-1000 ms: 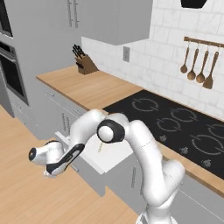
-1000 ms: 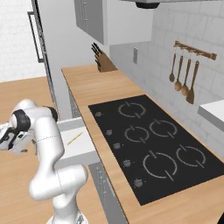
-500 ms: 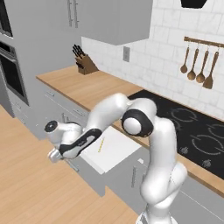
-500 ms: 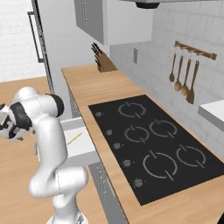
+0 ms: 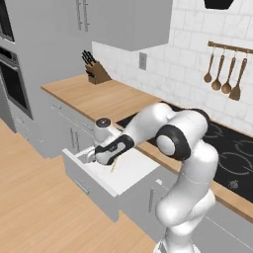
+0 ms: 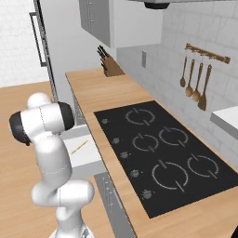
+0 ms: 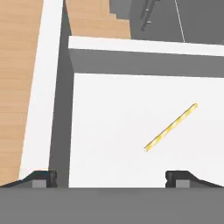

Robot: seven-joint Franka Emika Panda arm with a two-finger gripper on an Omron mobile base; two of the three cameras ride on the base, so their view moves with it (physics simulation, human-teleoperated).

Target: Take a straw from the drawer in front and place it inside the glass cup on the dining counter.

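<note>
Now my end effector [image 7: 111, 177] hangs wide open over the pulled-out drawer [image 7: 109, 65], empty, with the straw [image 7: 171, 127] lying flat at two o'clock, apart.

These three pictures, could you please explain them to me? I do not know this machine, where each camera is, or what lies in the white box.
The white machine is a robot arm in a simulated kitchen. Two cameras ride on its base, behind it left and right; the third sits on its hand and looks down. The white box is an open drawer under the wooden worktop with the black cooktop. One thin yellow straw lies loose on its floor. The pincer hangs over the drawer with its jaws wide open, holding nothing. A knife block stands further back.
</note>
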